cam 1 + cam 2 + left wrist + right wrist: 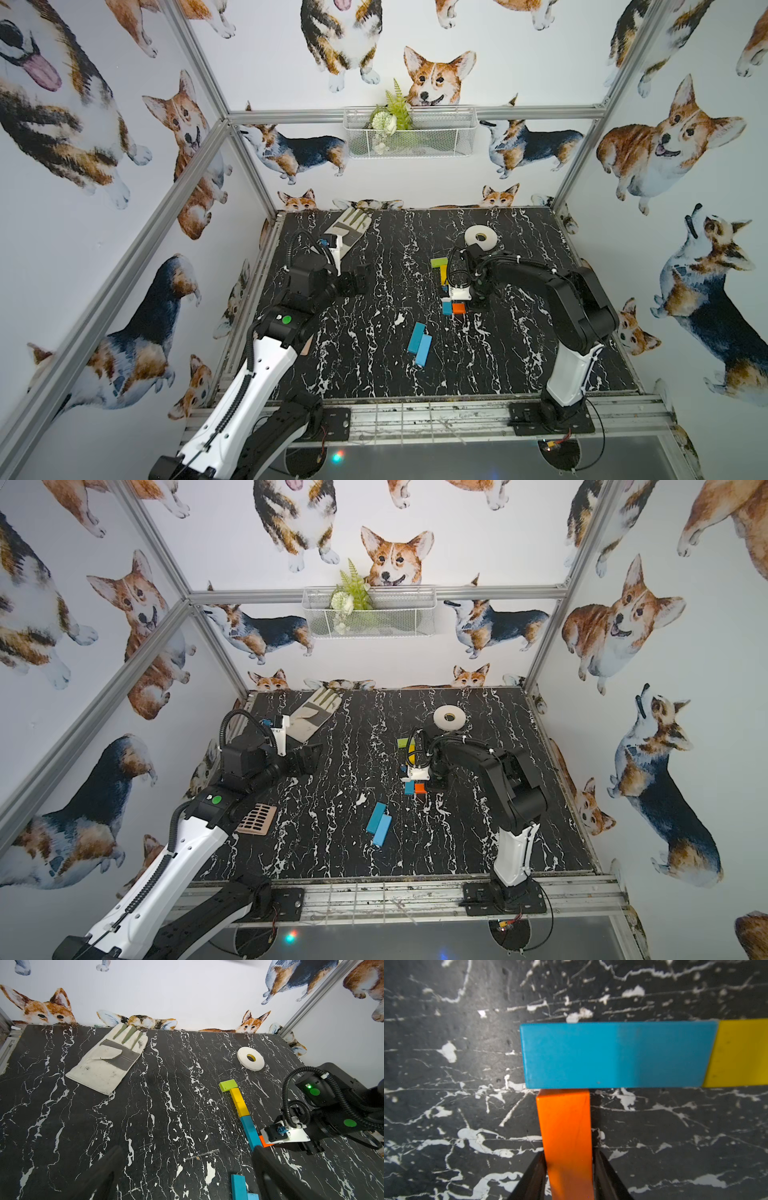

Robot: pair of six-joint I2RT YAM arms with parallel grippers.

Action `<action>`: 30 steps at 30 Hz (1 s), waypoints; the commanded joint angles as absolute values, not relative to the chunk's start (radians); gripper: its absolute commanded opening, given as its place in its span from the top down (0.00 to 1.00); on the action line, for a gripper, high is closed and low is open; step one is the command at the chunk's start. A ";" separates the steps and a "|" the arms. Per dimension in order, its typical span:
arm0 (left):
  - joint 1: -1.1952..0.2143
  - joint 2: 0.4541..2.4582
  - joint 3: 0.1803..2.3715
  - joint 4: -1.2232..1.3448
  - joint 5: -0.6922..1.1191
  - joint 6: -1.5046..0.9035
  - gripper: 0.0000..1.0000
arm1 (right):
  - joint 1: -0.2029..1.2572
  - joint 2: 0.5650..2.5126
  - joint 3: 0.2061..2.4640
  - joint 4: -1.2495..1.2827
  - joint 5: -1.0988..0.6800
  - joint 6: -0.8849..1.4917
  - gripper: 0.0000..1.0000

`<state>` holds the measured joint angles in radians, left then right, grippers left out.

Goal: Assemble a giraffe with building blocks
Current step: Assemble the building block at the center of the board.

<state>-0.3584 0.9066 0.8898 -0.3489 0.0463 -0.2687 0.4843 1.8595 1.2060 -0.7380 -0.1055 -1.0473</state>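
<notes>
Tabletop [374, 374] patterned like black marble, seen from above with two robot arms reaching over it. A giraffe figure [245, 1120] is partly laid out flat near the right arm.

A short lime green block [228, 1085] is set crosswise as the head. A yellow block [239, 1102] touches it, and a blue block [250, 1134] follows end to end, so the neck is formed in one line. An orange block [566, 1136] is set at a right angle to the neck, its end touching the long side of the blue block near that block's free end. This is judged to be the body.

In the right wrist view the orange block is flanked closely by the two black fingers of the right gripper [569, 1154], low over the table. Whether the block is clamped or just freed cannot be told. The left gripper [187, 1149] is held with its fingers wide apart and nothing between them, above bare table, well apart from the figure.

Two more blue blocks [419, 345] are lying side by side, touching, nearer the front edge and apart from the figure. These are judged to be the legs, not yet placed. By this reading, head, neck and body are done or nearly so, and two leg placements are left.

A white work glove [108, 1059] and a white tape roll [250, 1061] lie near the back wall, unused.
</notes>
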 commanded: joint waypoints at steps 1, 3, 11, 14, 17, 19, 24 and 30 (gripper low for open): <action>-0.356 0.902 0.891 -0.317 0.049 -0.279 0.00 | 0.486 1.861 1.216 -0.762 -0.125 -1.044 0.70; -0.356 0.901 0.891 -0.317 0.048 -0.279 0.00 | 0.487 1.860 1.215 -0.764 -0.123 -1.040 0.74; -0.355 0.899 0.890 -0.317 0.048 -0.279 0.00 | 0.490 1.848 1.198 -0.756 -0.123 -1.039 0.75; -0.355 0.900 0.891 -0.315 0.048 -0.279 0.00 | 0.492 1.841 1.192 -0.755 -0.124 -1.042 0.75; -0.356 0.902 0.891 -0.315 0.049 -0.279 0.00 | 0.492 1.836 1.186 -0.750 -0.121 -1.042 0.75; -0.355 0.902 0.890 -0.315 0.049 -0.279 0.00 | 0.491 1.836 1.185 -0.750 -0.121 -1.040 0.75; -0.356 0.901 0.891 -0.316 0.048 -0.279 0.00 | 0.494 1.846 1.195 -0.755 -0.126 -1.031 0.75; -0.356 0.902 0.891 -0.316 0.048 -0.279 0.00 | 0.494 1.862 1.214 -0.768 -0.134 -1.019 0.75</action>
<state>-0.3584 0.9024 0.8898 -0.3485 0.0463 -0.2687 0.4911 1.8545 1.2034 -0.7429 -0.1089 -1.0336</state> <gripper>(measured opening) 0.998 0.312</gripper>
